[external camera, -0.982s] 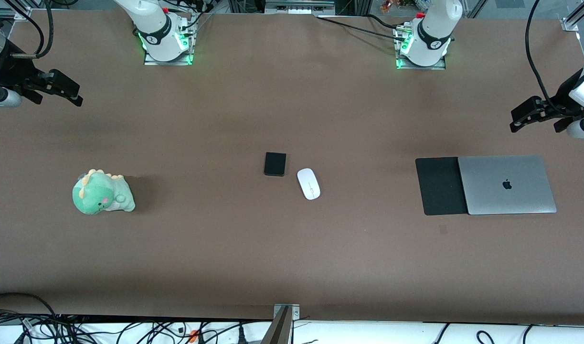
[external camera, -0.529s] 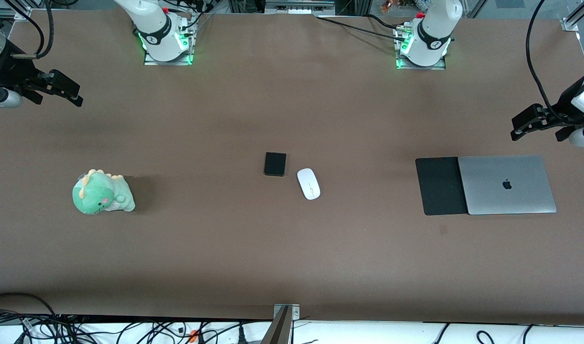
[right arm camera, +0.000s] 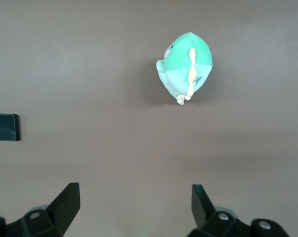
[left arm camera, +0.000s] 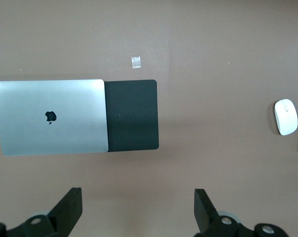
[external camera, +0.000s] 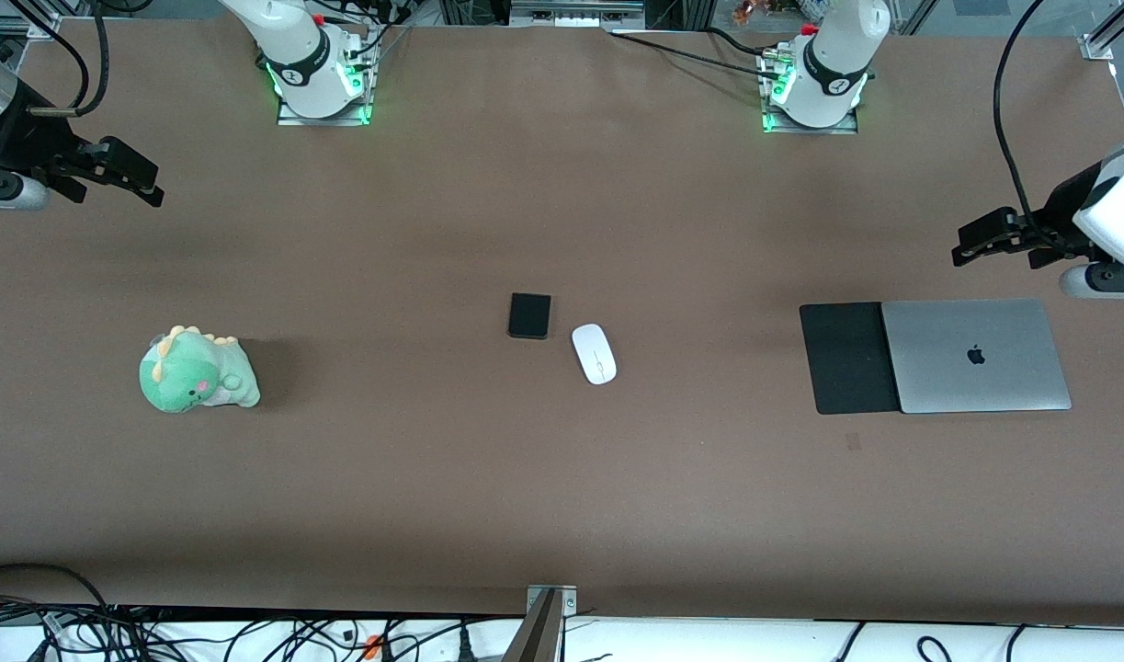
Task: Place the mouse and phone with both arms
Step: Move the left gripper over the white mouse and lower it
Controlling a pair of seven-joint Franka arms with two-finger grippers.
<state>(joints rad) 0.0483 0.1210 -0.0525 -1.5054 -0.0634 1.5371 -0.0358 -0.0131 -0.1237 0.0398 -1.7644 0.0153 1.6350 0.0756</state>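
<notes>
The white oval mouse (external camera: pixel 594 353) lies in the middle of the brown table, with the small black phone (external camera: pixel 529 315) beside it, slightly farther from the front camera. The mouse (left arm camera: pixel 286 116) also shows in the left wrist view, and the phone (right arm camera: pixel 5 127) in the right wrist view. My left gripper (external camera: pixel 970 245) is open and empty, up in the air over the table at the left arm's end, near the laptop; its own view shows it too (left arm camera: pixel 137 210). My right gripper (external camera: pixel 139 182) is open and empty over the right arm's end (right arm camera: pixel 134 207).
A closed silver laptop (external camera: pixel 975 355) lies at the left arm's end, partly on a flat black mouse mat (external camera: pixel 846 357). A green plush dinosaur (external camera: pixel 197 370) sits toward the right arm's end. Cables hang past the table's front edge.
My left gripper has moved toward the middle of the table and lower, closer to the laptop. My right gripper has shifted only slightly. The mouse and phone have not moved.
</notes>
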